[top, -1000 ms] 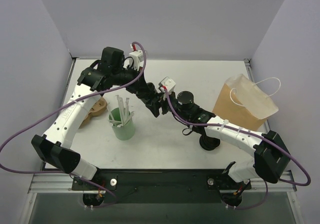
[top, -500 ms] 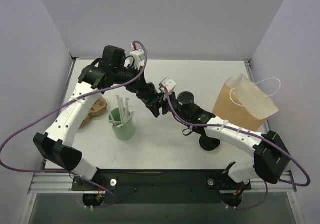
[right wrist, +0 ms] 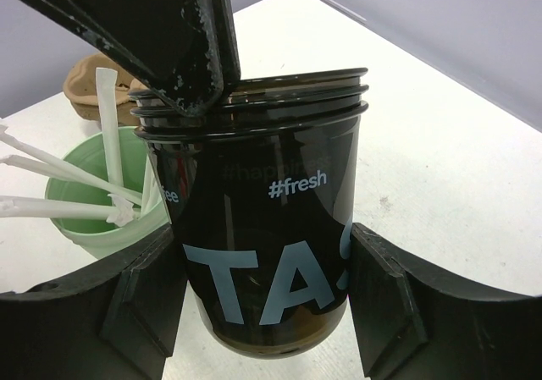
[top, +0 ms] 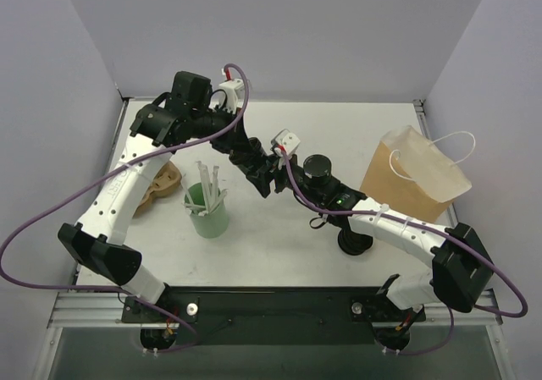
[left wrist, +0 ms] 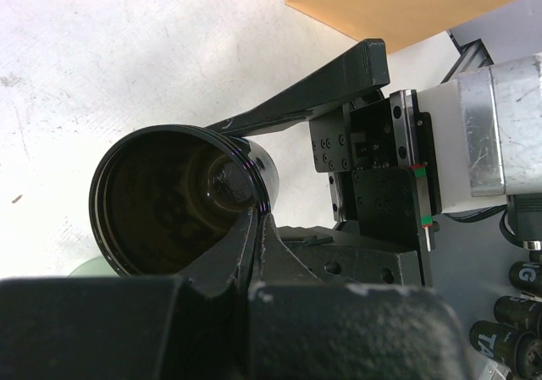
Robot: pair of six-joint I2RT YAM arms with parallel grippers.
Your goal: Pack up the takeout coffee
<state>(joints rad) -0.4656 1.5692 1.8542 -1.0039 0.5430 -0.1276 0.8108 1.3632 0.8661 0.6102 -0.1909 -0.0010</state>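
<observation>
Pinching the cup (right wrist: 271, 202) rim with left claw (left wrist: 258, 219); right claw (right wrist: 267, 295) apparently clamps its sides (steadying the stack of nested cups; bag (top: 413, 175) at right).

You have bare bench (top: 356, 139) up to the bag (top: 415, 177); the green cup (top: 209, 217) with straws (top: 207, 185) blocks the left.
</observation>
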